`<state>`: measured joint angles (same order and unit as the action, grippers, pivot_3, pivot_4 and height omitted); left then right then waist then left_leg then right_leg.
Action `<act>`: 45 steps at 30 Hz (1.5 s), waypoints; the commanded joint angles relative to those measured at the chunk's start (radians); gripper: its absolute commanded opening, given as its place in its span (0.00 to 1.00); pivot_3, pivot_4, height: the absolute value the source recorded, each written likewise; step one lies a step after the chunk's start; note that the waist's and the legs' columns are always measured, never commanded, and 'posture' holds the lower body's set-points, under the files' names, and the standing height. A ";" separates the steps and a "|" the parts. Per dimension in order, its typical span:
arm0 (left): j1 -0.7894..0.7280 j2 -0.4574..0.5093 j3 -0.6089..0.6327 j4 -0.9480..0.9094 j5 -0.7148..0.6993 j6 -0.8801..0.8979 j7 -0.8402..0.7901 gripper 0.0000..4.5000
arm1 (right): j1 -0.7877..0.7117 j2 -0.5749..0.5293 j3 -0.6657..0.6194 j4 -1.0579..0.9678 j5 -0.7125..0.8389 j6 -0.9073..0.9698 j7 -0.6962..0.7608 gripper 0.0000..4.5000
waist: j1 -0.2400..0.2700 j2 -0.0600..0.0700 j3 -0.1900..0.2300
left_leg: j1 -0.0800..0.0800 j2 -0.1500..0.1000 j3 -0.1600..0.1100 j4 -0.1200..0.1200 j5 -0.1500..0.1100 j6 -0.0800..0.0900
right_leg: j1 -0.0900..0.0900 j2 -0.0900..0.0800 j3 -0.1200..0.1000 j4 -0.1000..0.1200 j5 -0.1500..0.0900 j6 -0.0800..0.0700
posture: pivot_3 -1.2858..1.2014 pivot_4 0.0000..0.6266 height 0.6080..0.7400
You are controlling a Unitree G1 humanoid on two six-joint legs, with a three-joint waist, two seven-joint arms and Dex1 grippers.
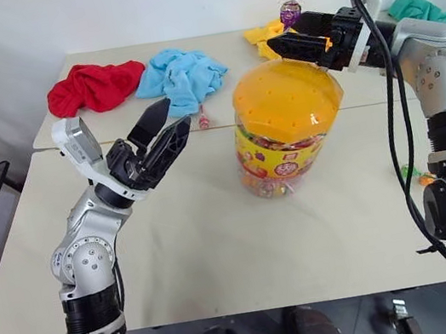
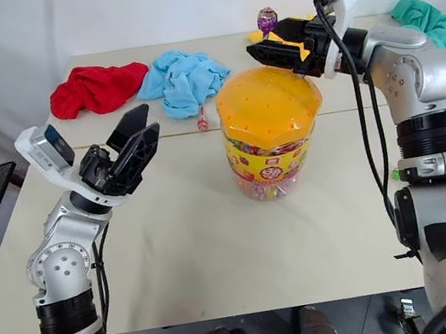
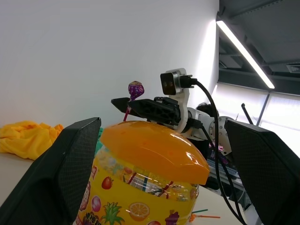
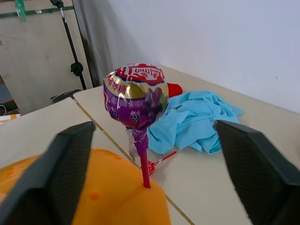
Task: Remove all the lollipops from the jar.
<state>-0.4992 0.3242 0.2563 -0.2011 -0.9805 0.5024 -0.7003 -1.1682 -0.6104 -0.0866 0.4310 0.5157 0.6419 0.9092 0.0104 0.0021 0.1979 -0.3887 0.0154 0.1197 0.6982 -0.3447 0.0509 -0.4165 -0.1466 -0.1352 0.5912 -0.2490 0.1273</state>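
The jar [image 1: 286, 134] stands mid-table, a clear tub with a yellow label and a domed orange lid [image 1: 287, 99]. A purple lollipop [image 4: 136, 101] stands upright with its stick in a hole at the lid's far side. My right gripper [image 4: 152, 129] is open, one finger on each side of that stick, not touching it. A red lollipop [image 1: 204, 121] lies flat by the blue cloth. Green and orange lollipops [image 1: 418, 177] lie at the table's right, partly behind my right arm. My left gripper [image 1: 177, 111] hovers open and empty to the left of the jar, pointing at it.
A red cloth [image 1: 95, 86], a blue cloth [image 1: 183, 74], a yellow cloth [image 1: 262, 35] and a teal cloth [image 1: 424, 10] lie along the table's far edge. A black cable [image 1: 386, 103] hangs along my right arm. A seam [image 1: 157, 135] crosses the table behind the jar.
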 commanded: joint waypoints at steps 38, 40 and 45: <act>0.042 0.197 -0.205 -0.021 0.259 -0.151 -0.431 1.00 | 0.951 -0.612 -0.252 -0.112 -0.298 -0.361 0.182 0.01 | -0.012 0.001 0.000 | 0.002 0.001 0.005 0.000 0.000 0.000 | -0.001 0.000 0.006 -0.001 0.000 0.000 | 0.52 0.24 1.00; 0.041 0.198 -0.205 -0.019 0.266 -0.154 -0.436 1.00 | 0.972 -0.595 -0.247 -0.079 -0.315 -0.376 0.143 0.01 | -0.011 0.001 0.000 | 0.002 0.001 0.005 0.000 0.000 0.000 | -0.001 0.000 0.006 0.000 0.000 0.000 | 0.52 0.24 1.00; 0.047 0.215 -0.195 -0.011 0.280 -0.150 -0.444 1.00 | 1.015 -0.551 -0.259 -0.050 -0.275 -0.373 0.166 0.12 | -0.010 0.001 0.000 | 0.002 0.000 0.003 0.000 0.000 0.000 | 0.000 0.000 0.005 0.000 0.000 0.000 | 0.52 0.24 1.00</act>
<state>-0.4567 0.5270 0.0490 -0.1925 -0.7017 0.3632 -1.1374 -0.1568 -1.1649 -0.2938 0.3880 0.2100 0.2655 1.0607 0.0004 0.0035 0.1984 -0.3865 0.0160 0.1230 0.6984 -0.3446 0.0507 -0.4167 -0.1467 -0.1305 0.5907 -0.2489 0.1278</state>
